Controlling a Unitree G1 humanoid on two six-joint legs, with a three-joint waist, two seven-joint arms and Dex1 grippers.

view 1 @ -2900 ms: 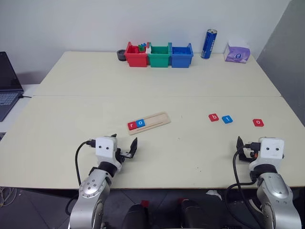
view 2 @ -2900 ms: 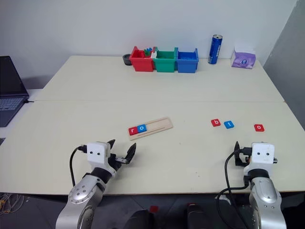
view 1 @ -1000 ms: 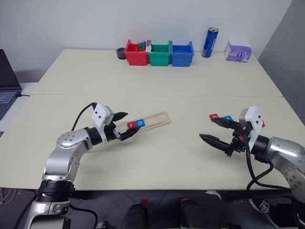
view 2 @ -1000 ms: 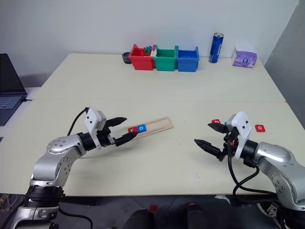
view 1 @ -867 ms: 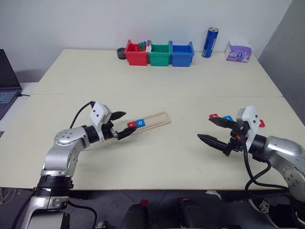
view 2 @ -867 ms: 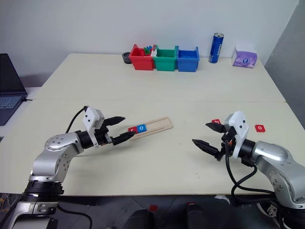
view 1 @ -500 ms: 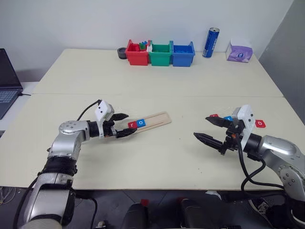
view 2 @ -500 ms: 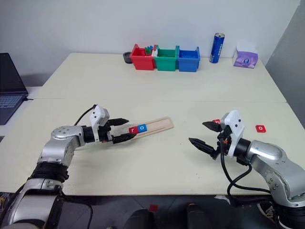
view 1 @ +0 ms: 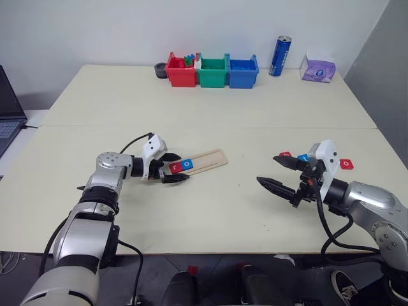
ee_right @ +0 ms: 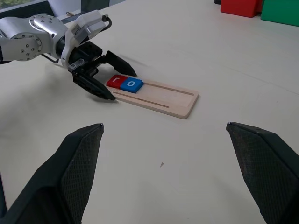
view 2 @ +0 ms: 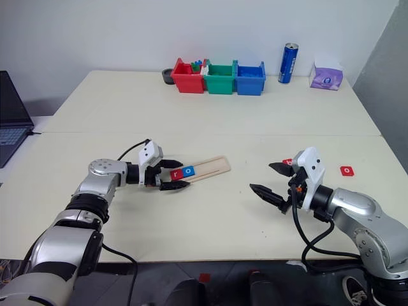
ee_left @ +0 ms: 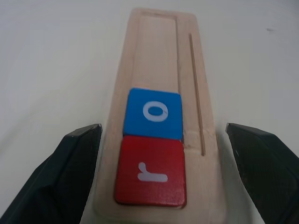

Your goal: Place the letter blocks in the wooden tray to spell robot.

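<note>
The wooden tray [view 1: 205,159] lies left of centre on the table, with a red r block [ee_left: 149,177] and a blue o block [ee_left: 154,114] side by side at its near-left end. My left gripper [view 1: 182,167] is open, and its fingers [ee_left: 70,172] straddle that end of the tray just above the table. A red b block [view 1: 285,154], a blue block [view 1: 305,157] and a red o block [view 1: 345,164] lie loose on the right. My right gripper [view 1: 268,168] hovers open just left of them, holding nothing.
Red [view 1: 182,73], green [view 1: 213,73] and blue [view 1: 243,73] bins stand in a row at the table's back, with a blue can [view 1: 280,57] and a tissue pack [view 1: 317,69] to their right. A laptop [view 1: 7,108] sits at the far left.
Both arms rose from the table's front edge. Over the last second my left gripper slid right and down until its fingers flank the tray's left end; the right gripper stayed nearly still.
</note>
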